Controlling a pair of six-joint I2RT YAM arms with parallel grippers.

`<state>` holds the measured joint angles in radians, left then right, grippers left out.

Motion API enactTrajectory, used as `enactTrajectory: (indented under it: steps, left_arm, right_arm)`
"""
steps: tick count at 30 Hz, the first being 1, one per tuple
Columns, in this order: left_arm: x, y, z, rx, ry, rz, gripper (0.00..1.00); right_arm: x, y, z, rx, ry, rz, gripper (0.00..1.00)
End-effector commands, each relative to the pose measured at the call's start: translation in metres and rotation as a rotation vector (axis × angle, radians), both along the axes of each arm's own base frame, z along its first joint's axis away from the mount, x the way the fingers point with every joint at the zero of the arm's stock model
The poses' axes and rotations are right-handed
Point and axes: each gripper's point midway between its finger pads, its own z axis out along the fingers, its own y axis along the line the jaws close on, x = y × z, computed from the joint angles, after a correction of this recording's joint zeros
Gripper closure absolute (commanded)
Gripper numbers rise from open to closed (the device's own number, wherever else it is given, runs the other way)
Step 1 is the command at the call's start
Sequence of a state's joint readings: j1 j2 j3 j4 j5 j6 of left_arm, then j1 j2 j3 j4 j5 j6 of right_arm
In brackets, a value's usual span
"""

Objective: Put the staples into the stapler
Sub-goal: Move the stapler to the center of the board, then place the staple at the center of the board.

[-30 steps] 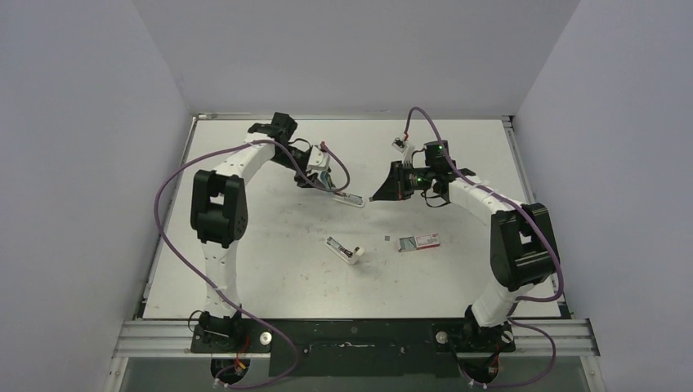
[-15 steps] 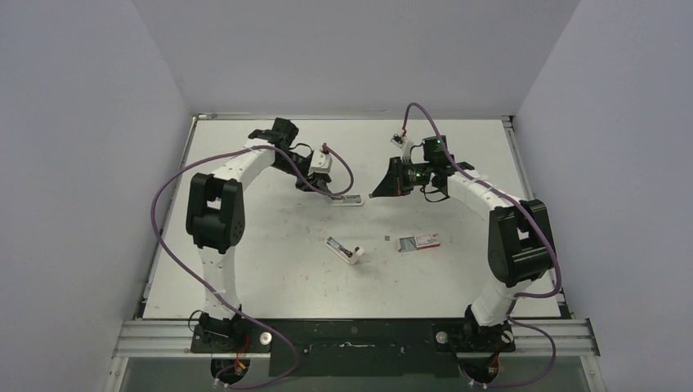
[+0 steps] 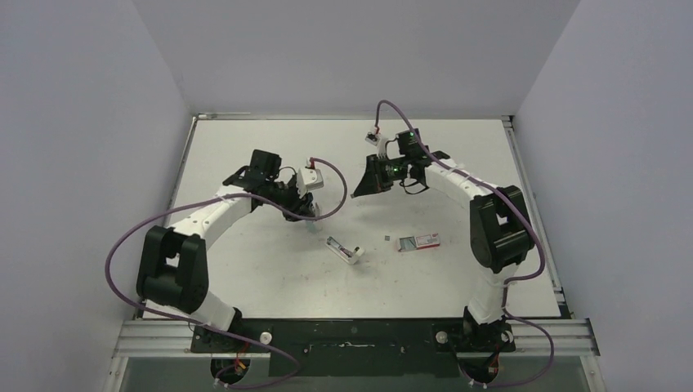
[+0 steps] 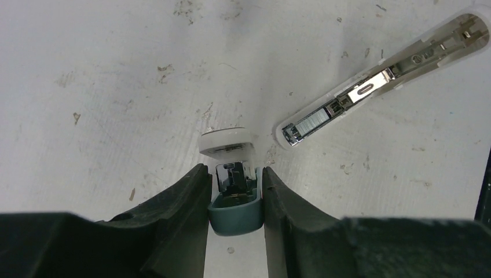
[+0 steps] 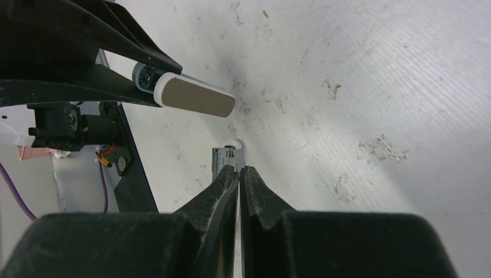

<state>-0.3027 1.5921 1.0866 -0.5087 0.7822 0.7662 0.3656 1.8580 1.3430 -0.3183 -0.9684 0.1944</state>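
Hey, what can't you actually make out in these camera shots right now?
- Top view: the grey speck beside the staple box is too small to name.
- Left wrist view: the white-and-teal stapler part clamped in the left gripper shows end-on; its length is hidden between the jaws.
- Right wrist view: whether the shut right gripper pinches anything is too fine to see.

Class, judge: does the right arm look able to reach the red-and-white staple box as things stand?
Probably yes: the staple box lies uncovered on the table, on that arm's side, with nothing blocking the way from the shut right end effector.
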Motion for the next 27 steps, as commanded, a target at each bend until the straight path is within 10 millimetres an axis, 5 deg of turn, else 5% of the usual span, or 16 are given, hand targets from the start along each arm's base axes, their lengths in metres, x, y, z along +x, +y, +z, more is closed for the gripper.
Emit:
enactTrajectory:
  steps: [1, 7, 19, 27]
  left_arm:
    - [0.016, 0.005, 0.028, -0.03, -0.067, 0.239, 1.0]
    - [-0.004, 0.007, 0.026, -0.01, -0.087, 0.254, 1.0]
    - [-0.008, 0.005, 0.018, 0.011, 0.012, 0.289, 1.0]
    - [-0.008, 0.011, 0.006, 0.121, 0.075, 0.261, 1.0]
  right_arm:
    - [-0.006, 0.032, 0.001, 0.01, 0.005, 0.074, 0.95]
    - [-0.007, 0.06, 0.005, 0.028, 0.002, 0.119, 0.95]
    - [-0.023, 0.063, 0.022, 0.131, -0.045, 0.187, 0.95]
    - [-0.011, 0.027, -0.027, 0.023, -0.002, 0.07, 0.95]
